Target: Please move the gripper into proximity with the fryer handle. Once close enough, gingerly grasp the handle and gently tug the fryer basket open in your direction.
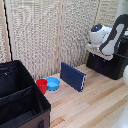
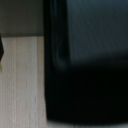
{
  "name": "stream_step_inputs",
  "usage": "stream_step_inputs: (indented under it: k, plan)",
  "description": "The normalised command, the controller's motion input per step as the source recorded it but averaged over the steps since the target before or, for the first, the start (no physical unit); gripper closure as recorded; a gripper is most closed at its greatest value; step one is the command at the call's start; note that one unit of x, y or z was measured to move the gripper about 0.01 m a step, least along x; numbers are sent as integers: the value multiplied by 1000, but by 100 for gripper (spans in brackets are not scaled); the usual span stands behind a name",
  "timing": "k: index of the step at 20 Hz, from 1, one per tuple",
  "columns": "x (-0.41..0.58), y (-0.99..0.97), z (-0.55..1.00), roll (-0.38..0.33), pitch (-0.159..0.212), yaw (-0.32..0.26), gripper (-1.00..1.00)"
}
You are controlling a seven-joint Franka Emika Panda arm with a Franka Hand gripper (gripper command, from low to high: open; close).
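Observation:
The black boxy fryer (image 1: 111, 64) stands on the wooden floor at the exterior view's right. The bulky white arm (image 1: 112, 32) bends down over it. My gripper (image 1: 96, 50) shows only as a white-grey block against the fryer's upper front; its fingers are hidden, so I cannot tell whether they are open or shut. The fryer handle is hidden behind the arm and block. The fryer basket (image 1: 100, 65) is the lower front part below the block. In the wrist view a blurred glossy black fryer surface (image 2: 90, 60) fills most of the picture, very close, beside pale wooden floor (image 2: 22, 85).
A dark-blue flat slab (image 1: 73, 76) stands upright in the middle of the floor. A red cup (image 1: 42, 85) and a blue bowl (image 1: 53, 83) sit beside it. A large open black fabric case (image 1: 20, 97) fills the exterior view's lower left. Woven screens (image 1: 40, 35) stand behind.

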Motion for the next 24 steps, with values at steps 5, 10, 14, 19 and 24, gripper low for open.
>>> stream_step_inputs:
  k: [5, 10, 14, 19, 24]
  plan:
    - [-9, 0, -1, 3, 6, -27, 100]
    - [0, 0, 89, 75, 47, -77, 100]
    - [-8, 9, 210, 111, 57, -64, 100]
    - [-26, 136, 317, 157, 74, -74, 100]
    - [-103, 285, 267, 273, 58, -117, 100]
